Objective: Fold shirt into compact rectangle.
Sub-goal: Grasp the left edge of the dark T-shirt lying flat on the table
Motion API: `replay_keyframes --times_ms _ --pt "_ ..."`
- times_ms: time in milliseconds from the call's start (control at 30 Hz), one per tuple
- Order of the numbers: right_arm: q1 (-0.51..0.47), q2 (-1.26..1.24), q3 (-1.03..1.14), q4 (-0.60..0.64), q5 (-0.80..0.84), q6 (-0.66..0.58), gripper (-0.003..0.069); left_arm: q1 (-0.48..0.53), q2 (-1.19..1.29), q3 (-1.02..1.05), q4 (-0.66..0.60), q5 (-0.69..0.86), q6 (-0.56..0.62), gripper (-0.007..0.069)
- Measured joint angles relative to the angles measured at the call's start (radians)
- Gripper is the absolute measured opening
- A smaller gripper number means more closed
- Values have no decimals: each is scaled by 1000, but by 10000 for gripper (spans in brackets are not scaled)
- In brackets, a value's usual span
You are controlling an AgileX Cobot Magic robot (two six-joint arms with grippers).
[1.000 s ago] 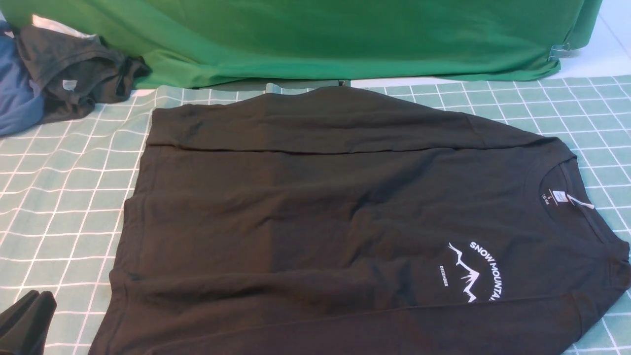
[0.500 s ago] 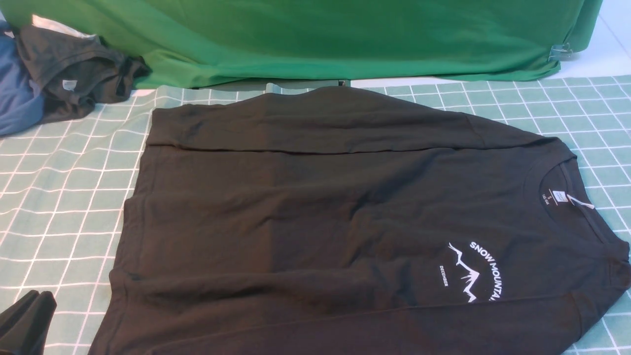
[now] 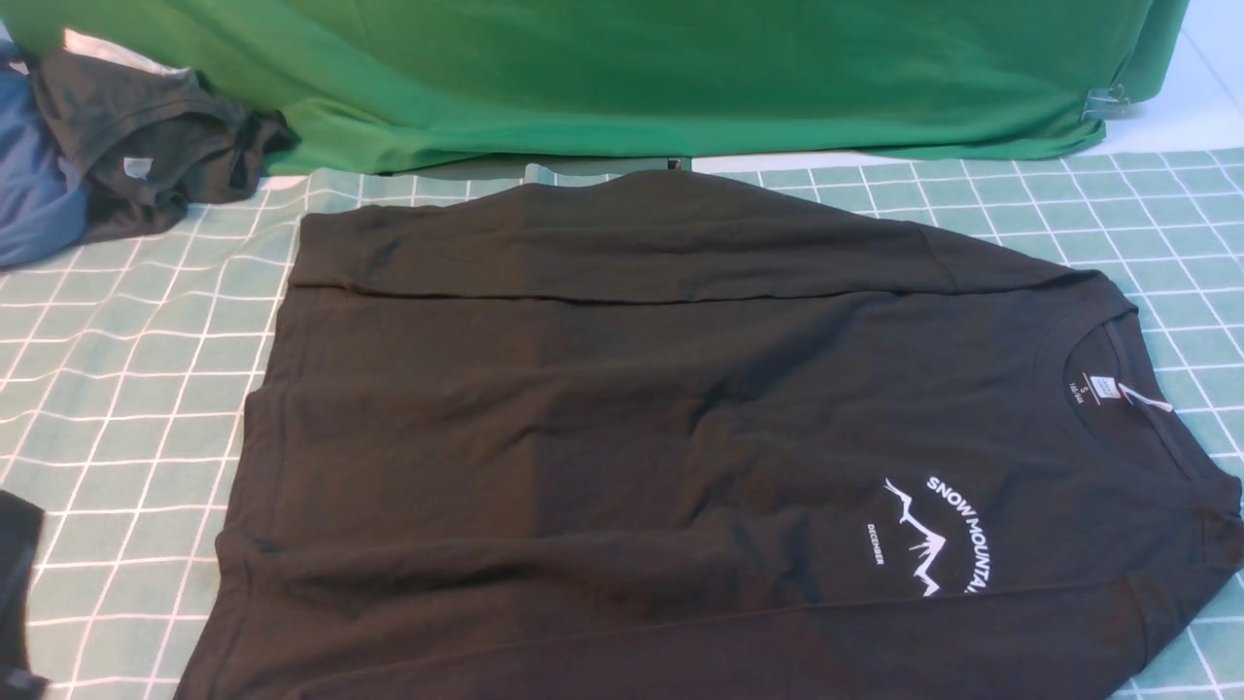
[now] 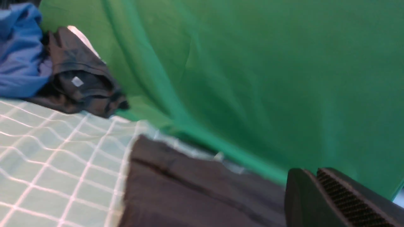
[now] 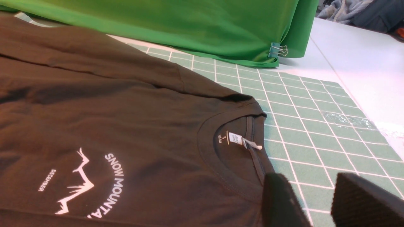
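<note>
My front camera sits between my arms and looks forward and down over the shirt (image 3: pixel 622 437) to the green backdrop (image 3: pixel 632 68). My left wrist camera is low and tilted, facing that backdrop, and shares the dark garment pile (image 4: pixel 79 85) with the front view. My right wrist camera looks across at the neck label (image 5: pixel 235 138), sharing it and the binder clip (image 5: pixel 277 50) with the front view.

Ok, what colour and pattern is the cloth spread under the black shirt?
The cloth is pale green with a white grid of squares, clearest in the front view.
</note>
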Motion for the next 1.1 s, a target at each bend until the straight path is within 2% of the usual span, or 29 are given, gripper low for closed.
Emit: replay_keyframes --times_ms 200,267,333,367,400,467,533,600,633,733,833,900,967,1067,1100 --pt "0 0 0 43 -39 20 244 0 0 0 -22 -191 -96 15" --pt "0 0 0 182 -143 119 244 0 0 -1 -8 -389 -206 15" --pt "0 0 0 268 -241 255 244 0 5 -42 31 -426 -267 15" --pt "0 0 0 272 -248 255 244 0 7 -58 36 -420 -273 15" --pt "0 0 0 287 -271 304 244 0 17 -88 59 -380 -278 15" --pt "0 0 0 311 -341 427 244 0 86 -265 123 -143 -292 15" --pt "0 0 0 318 -362 445 244 0 189 -407 156 106 -282 15" --pt "0 0 0 320 -370 446 243 0 268 -487 164 288 -245 15" --pt "0 0 0 321 -378 448 243 0 383 -580 167 488 -180 15" --pt "0 0 0 322 -402 480 242 0 596 -688 167 751 -76 15" --pt "7 0 -17 323 -336 502 208 0 793 -725 168 916 22 15" --pt "27 8 -88 319 -209 456 126 -3 925 -716 164 984 57 7" --pt "47 51 -178 316 -81 366 57 -22 1007 -691 164 1009 82 3" --pt "65 135 -279 309 40 287 34 -84 1070 -655 180 1004 81 2" --pt "71 194 -331 303 104 252 30 -140 1088 -630 213 1000 55 2"
